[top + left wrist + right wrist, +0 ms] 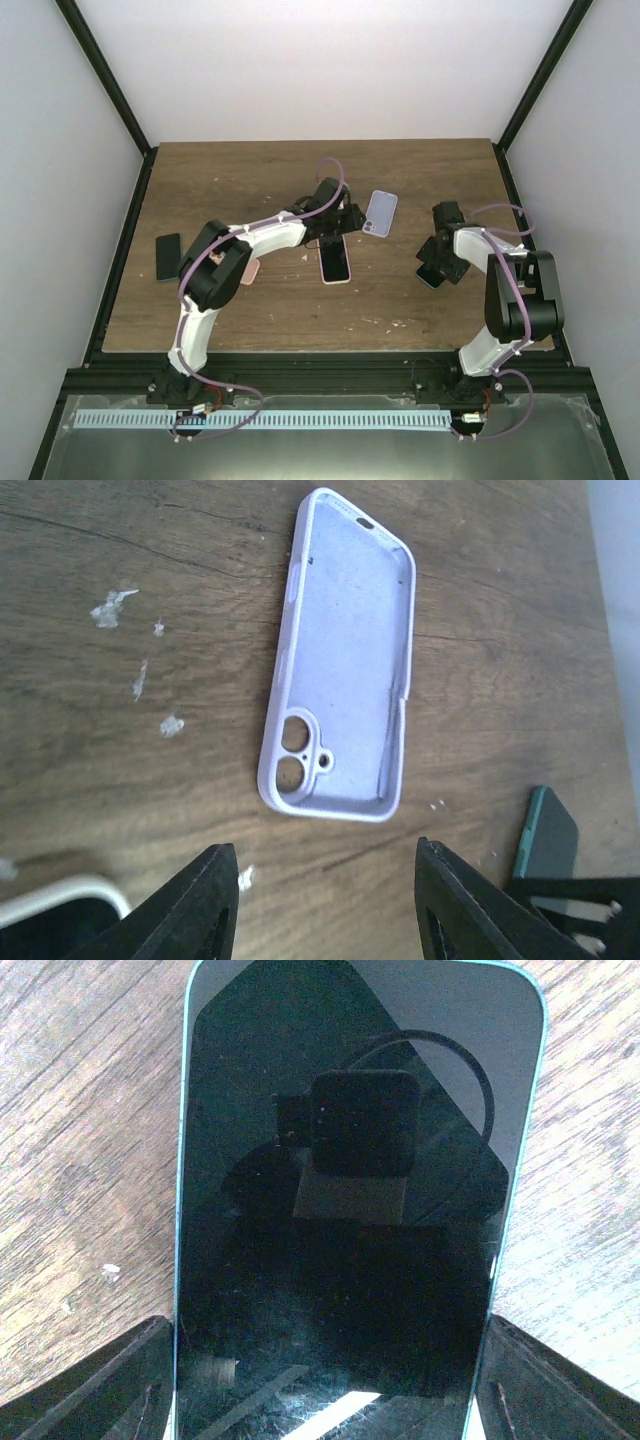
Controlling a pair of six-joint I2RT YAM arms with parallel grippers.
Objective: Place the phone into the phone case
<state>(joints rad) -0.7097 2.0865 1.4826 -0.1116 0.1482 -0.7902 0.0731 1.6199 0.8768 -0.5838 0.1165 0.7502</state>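
Observation:
The lilac phone case (345,630) lies hollow side up on the wooden table, its camera cutouts toward my left gripper (325,858). That gripper hovers just short of the case's near end, open, with only bare wood between its fingers. From above, the case (381,213) sits right of the left gripper (350,218). The phone (345,1190), dark-screened with a teal rim, fills the right wrist view. My right gripper (325,1360) is shut on its long edges. In the top view the right gripper (432,272) holds the phone low over the table, right of centre.
A second phone (335,262) with a pale rim lies screen up below the left gripper. A black phone (168,256) lies near the table's left edge. A pink object (251,272) shows under the left arm. Black frame rails border the table.

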